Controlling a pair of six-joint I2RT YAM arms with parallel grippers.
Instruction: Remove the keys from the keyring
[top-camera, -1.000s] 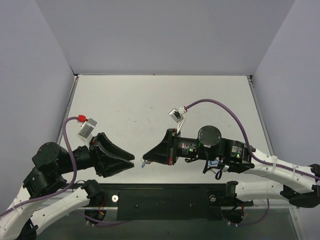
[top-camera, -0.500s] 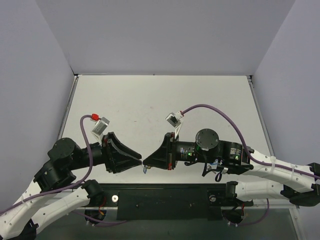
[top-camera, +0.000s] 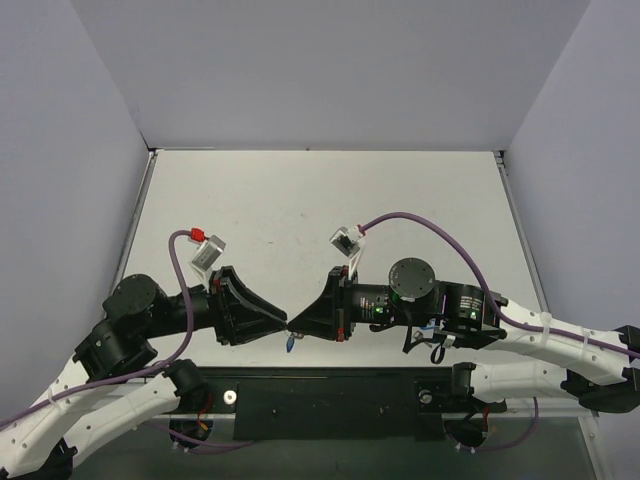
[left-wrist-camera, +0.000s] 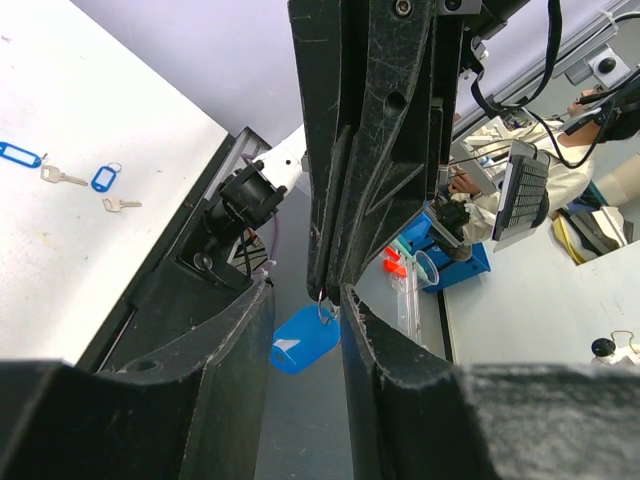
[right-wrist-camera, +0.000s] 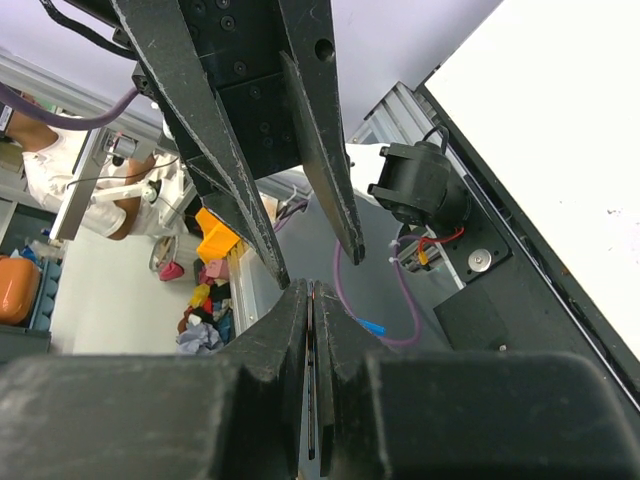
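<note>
My right gripper (top-camera: 293, 321) is shut on the keyring (left-wrist-camera: 326, 297), a thin wire ring pinched between its tips (right-wrist-camera: 311, 292). The ring's blue tag (left-wrist-camera: 304, 341) hangs free below it, and shows in the top view (top-camera: 289, 343) too. My left gripper (top-camera: 281, 322) is open, tip to tip with the right one. Its fingers (left-wrist-camera: 238, 330) stand on either side of the right gripper's tips and the ring. Two silver keys (left-wrist-camera: 59, 177) (left-wrist-camera: 122, 204) with blue tags (left-wrist-camera: 20, 155) (left-wrist-camera: 105, 178) lie loose on the white table. They do not show in the top view.
Both grippers meet in mid-air over the table's near edge, above the black base rail (top-camera: 330, 395). Purple cables (top-camera: 420, 222) loop over both wrists. White walls close in the table's left, right and far sides.
My left gripper has moved right until its open fingers reach the right gripper's tips. The right gripper has stayed shut on the ring and shifted only slightly.
</note>
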